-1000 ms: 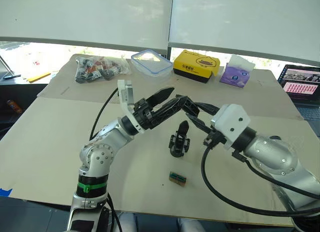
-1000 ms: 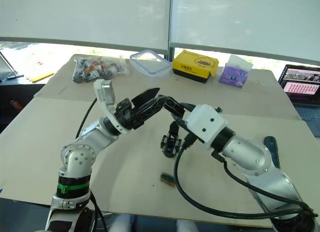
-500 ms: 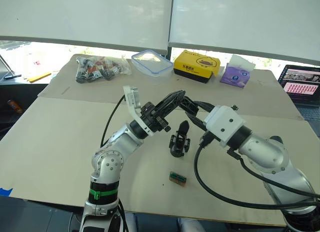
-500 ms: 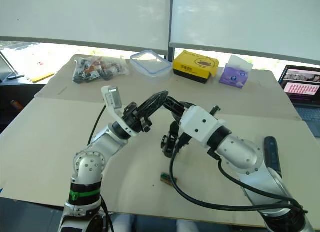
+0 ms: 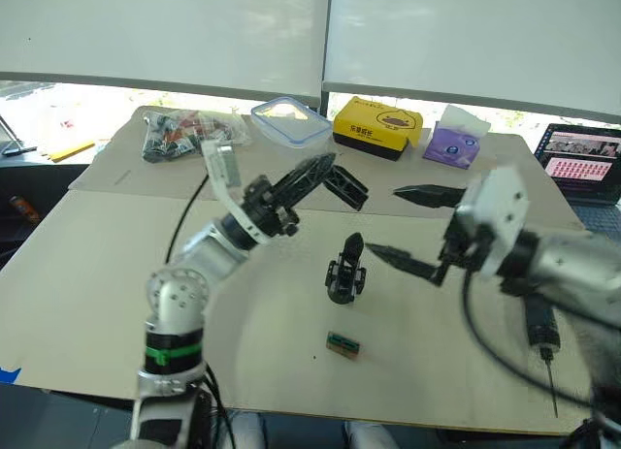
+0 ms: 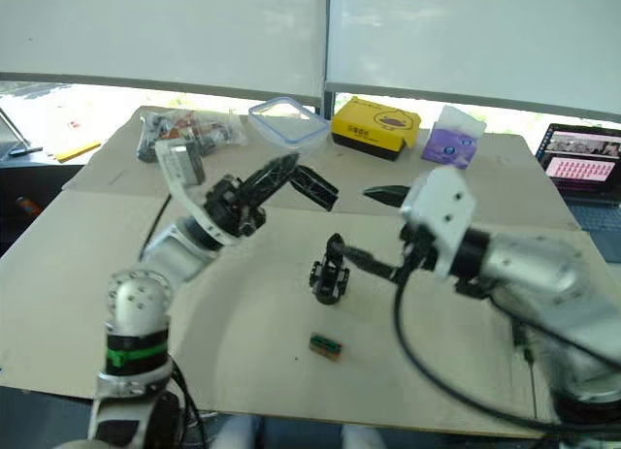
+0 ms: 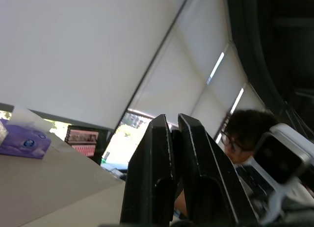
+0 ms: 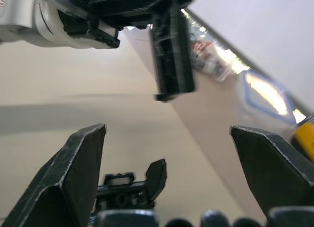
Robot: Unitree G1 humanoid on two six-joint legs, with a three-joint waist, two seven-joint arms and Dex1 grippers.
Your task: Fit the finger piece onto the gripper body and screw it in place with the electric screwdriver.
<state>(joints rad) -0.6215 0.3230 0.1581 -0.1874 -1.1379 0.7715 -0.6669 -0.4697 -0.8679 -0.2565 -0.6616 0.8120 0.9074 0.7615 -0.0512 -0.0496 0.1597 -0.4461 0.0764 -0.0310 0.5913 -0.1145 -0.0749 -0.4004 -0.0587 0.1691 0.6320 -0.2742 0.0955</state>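
Fitting stage: left claw [image 5: 325, 168] clamps ribbed black part [image 5: 346, 187] aloft, right claw [image 5: 384, 220] gapes beside gripper body [image 5: 344, 274]; probable next move is passing it back to right claw, electric screwdriver [image 5: 540, 325] untouched.

A yellow box [image 5: 378, 126], purple tissue pack [image 5: 454, 144], clear container [image 5: 292, 122] and laptop [image 5: 580, 168] line the table's far edge.

Table: a beige table [image 5: 87, 274] covered in cardboard sheets filled the foreground.
Windows: white roller blinds [image 5: 194, 32] hung drawn behind it, with a strip of bright daylight beneath them.
Far right: a laptop [image 5: 582, 168] sat open with its screen lit.
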